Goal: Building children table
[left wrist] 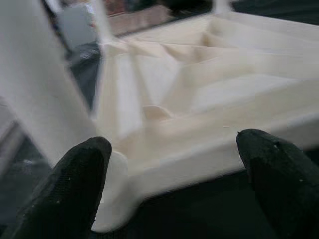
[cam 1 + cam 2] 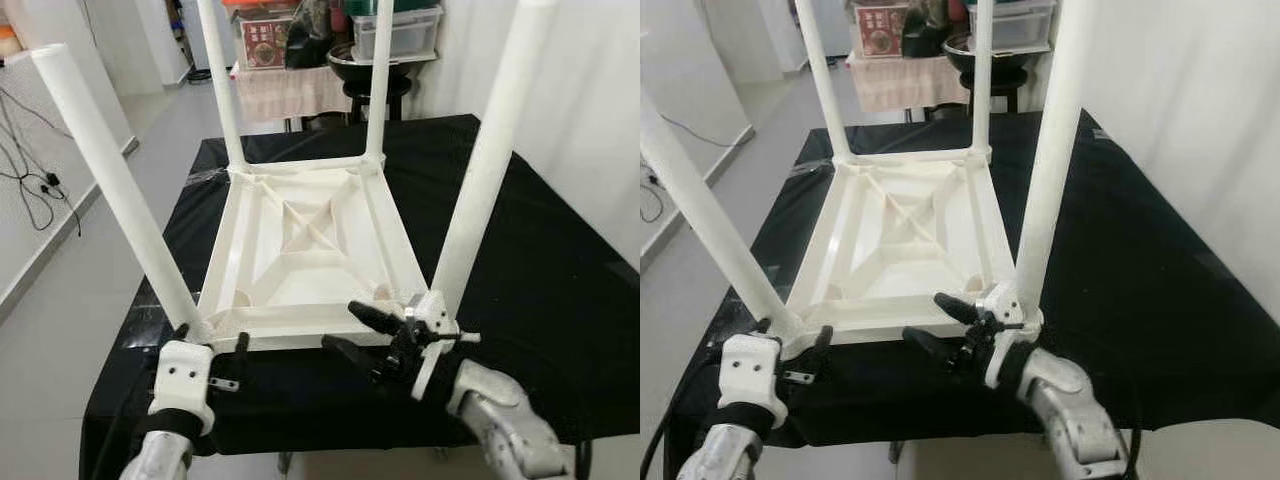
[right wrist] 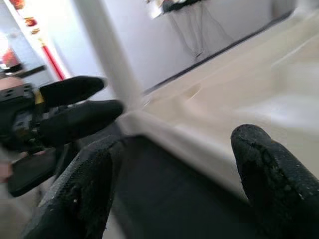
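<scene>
The white plastic table point(image 2: 305, 255) lies upside down on the black-covered desk point(image 2: 540, 290) — left gripper point(image 2: 212, 340) and right gripper point(image 2: 365, 333) both spread wide at its near edge.

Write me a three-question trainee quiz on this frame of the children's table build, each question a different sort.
1. True or false: the white table stands upright on its legs.
2. Multiple choice: how many legs are fitted into the table? A two, B three, C four.
3. Short answer: where are the left gripper and right gripper, and how do their fingers stand?

Key
1. False. It lies upside down on the black cloth, legs pointing up.
2. C.
3. Both are at the table's near edge, the left one by the near left corner, the right one by the near right corner; both have their fingers open, holding nothing.
</scene>
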Robot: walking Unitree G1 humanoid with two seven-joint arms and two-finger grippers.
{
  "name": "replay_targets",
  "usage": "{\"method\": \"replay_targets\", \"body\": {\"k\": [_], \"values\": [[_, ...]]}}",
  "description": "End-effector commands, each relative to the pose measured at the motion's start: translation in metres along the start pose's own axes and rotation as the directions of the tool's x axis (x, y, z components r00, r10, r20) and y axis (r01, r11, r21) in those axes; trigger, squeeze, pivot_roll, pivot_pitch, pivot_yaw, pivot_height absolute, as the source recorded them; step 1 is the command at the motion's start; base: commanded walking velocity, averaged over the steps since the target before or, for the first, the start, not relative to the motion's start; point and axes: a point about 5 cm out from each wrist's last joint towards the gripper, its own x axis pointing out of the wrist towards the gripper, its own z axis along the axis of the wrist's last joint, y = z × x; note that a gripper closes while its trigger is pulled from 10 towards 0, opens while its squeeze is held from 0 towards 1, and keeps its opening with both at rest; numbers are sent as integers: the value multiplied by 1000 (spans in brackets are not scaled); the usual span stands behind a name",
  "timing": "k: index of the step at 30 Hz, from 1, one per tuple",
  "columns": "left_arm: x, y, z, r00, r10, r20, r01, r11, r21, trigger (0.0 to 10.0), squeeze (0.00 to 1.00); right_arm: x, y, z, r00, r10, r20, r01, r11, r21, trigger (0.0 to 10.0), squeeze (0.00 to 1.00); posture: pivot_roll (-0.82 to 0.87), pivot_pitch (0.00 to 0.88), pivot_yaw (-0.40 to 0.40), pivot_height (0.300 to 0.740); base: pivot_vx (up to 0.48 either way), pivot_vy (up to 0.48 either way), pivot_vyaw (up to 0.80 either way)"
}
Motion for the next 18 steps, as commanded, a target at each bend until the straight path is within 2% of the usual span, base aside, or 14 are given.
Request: {"method": "replay_targets", "body": {"k": [1, 2, 3, 6, 12, 14, 18], "values": [[-6, -12, -2, 997, -71, -7, 71, 997, -30, 10000, 0, -4, 3, 4, 1000, -1, 11, 1, 1000, 7, 10000, 0, -66, 0, 34, 740, 0, 0, 0], [-6, -12, -2, 997, -71, -7, 71, 997, -30, 10000, 0, -4, 3, 4, 1000, -1, 11, 1, 1000, 7, 10000, 0, -66, 0, 34, 740, 0, 0, 0], [-7, -14, -2, 996, -93, -4, 93, 996, -16, 10000, 0, -7, 1, 4, 998, -57, 29, 57, 998, 25, 10000, 0, -71, 0, 34, 740, 0, 0, 0], [-7, -15, -2, 994, -107, -2, 107, 994, 0, 10000, 0, -10, -1, 4, 992, -114, 54, 112, 993, 44, 10000, 0, -70, 0, 37, 740, 0, 0, 0], [-4, -14, -7, 994, -111, -2, 111, 993, 43, 10000, 0, -7, 1, 4, 989, -120, 83, 112, 989, 97, 10000, 0, -77, 0, 58, 740, 0, 0, 0], [-8, -11, -8, 995, -101, -3, 101, 995, 16, 10000, 0, -8, 0, 1, 988, -128, 88, 115, 983, 140, 10000, 0, -88, 0, 67, 740, 0, 0, 0], [-10, -11, -9, 994, -106, -4, 106, 994, -12, 10000, 0, -8, 1, 1, 987, -134, 89, 118, 980, 160, 10000, 0, -92, 0, 71, 740, 0, 0, 0]]}}
